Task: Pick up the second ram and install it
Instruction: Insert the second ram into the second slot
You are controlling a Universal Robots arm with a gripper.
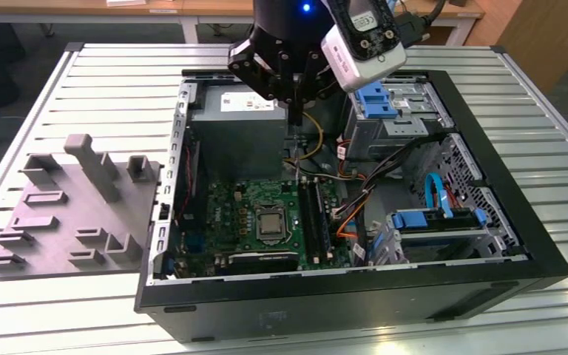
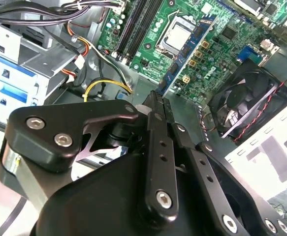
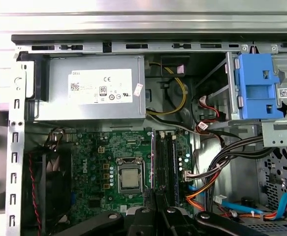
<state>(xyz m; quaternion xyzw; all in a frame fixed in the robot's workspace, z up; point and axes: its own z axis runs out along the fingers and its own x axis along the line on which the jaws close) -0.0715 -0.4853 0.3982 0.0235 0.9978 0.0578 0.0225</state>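
My gripper [image 1: 290, 96] hangs above the open computer case [image 1: 521, 244], over the motherboard. Its fingers [image 2: 155, 142] are shut flat on the second ram [image 2: 187, 51], a thin strip seen edge-on that sticks out past the fingertips. In the first wrist view the ram [image 3: 153, 162] runs between the processor socket [image 3: 130, 178] and the black memory slots [image 3: 167, 162]. In the exterior view the ram [image 1: 290, 117] hangs well above the motherboard and its slots [image 1: 310, 214]. I cannot tell whether a slot holds a stick.
A grey moulded tray [image 1: 77, 214] lies on the slatted table at the exterior view's left. Inside the case are a blue drive bracket [image 3: 256, 86], bundled cables [image 3: 217, 167] beside the slots, and a fan [image 2: 244, 103].
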